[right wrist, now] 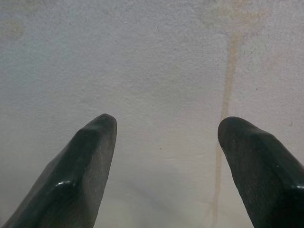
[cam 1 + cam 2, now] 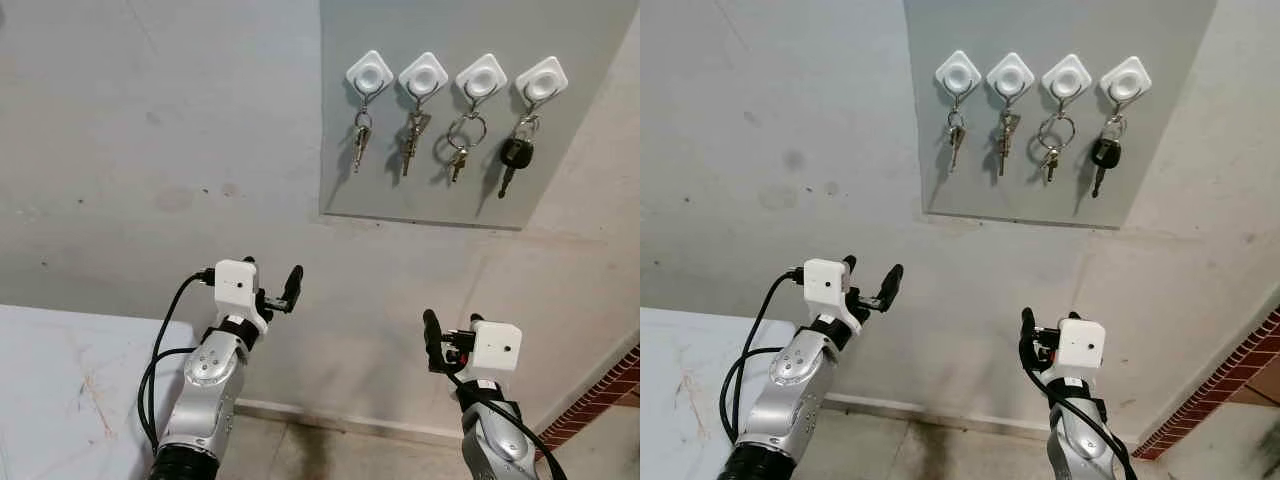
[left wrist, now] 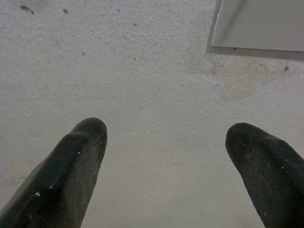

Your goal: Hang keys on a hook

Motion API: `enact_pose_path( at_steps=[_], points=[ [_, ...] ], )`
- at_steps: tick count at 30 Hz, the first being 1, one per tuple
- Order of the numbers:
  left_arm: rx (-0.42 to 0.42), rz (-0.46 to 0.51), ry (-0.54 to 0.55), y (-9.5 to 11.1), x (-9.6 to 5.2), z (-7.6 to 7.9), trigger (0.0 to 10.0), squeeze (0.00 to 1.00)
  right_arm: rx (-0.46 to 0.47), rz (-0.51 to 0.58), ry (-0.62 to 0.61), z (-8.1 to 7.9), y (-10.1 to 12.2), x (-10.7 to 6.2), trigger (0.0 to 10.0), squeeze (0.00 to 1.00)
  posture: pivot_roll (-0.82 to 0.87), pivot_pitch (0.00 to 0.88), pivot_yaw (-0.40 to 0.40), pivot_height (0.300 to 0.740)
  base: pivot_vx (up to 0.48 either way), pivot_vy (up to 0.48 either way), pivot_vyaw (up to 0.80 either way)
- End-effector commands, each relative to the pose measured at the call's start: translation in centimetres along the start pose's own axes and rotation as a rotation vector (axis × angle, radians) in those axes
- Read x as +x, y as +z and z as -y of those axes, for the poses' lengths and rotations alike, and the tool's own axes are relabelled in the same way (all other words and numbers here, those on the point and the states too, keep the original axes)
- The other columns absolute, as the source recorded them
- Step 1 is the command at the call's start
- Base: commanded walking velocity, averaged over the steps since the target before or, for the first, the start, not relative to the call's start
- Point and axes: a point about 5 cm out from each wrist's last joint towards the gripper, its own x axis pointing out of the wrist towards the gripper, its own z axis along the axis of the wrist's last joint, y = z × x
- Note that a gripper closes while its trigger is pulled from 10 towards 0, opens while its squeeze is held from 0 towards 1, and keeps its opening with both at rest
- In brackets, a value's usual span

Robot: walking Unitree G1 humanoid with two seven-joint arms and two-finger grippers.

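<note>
1. A grey panel (image 2: pixel 560 190) is fixed to the wall (image 2: pixel 150 150) above and ahead of me. Four white hooks sit on it in a row, each loaded.
2. First hook (image 2: pixel 369 75): small key bunch (image 2: pixel 360 140). Second hook (image 2: pixel 422 76): keys (image 2: pixel 411 140). Third hook (image 2: pixel 481 78): large ring with keys (image 2: pixel 462 145). Fourth hook (image 2: pixel 541 82): black-headed car key (image 2: pixel 514 158). All hang straight down against the panel.
3. My left gripper (image 3: pixel 164 142) is raised below and left of the panel, facing bare wall; fingers (image 3: pixel 71 166) spread apart, nothing between them.
4. My right gripper (image 1: pixel 166 142) is raised lower, beneath the panel's right part; fingers (image 1: pixel 80 171) apart, empty, facing stained wall.
5. A white table (image 2: pixel 60 390) edge lies at my lower left.
</note>
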Motion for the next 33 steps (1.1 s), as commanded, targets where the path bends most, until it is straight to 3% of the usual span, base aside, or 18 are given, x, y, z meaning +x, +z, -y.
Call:
enact_pose_path(
  at_steps=[1,6,17,33],
  points=[
    [0.019,-0.014,-0.015,-0.2,0.12,-0.17,10.0,0.0,-0.005,0.02,-0.002,-0.14,0.35,-0.08,10.0,0.0,-0.11,0.023,0.11,0.74,0.0,0.0,-0.76],
    [0.029,-0.015,-0.024,-0.26,0.31,0.15,10.0,0.0,-0.003,0.022,0.002,-0.35,0.4,-0.04,10.0,0.0,-0.12,0.014,0.099,0.74,0.0,0.0,-0.76],
    [0.008,-0.027,0.001,-0.78,-0.08,0.11,10.0,0.0,0.008,0.034,0.023,-0.41,0.5,0.22,10.0,0.0,-0.1,0.0,0.074,0.74,0.0,-0.455,-0.73],
    [-0.001,-0.026,0.01,-0.9,-0.29,0.2,10.0,0.0,0.012,0.05,0.047,-0.51,0.7,-0.06,10.0,0.0,-0.1,0.0,0.066,0.74,0.0,-0.48,0.0]
  ],
)
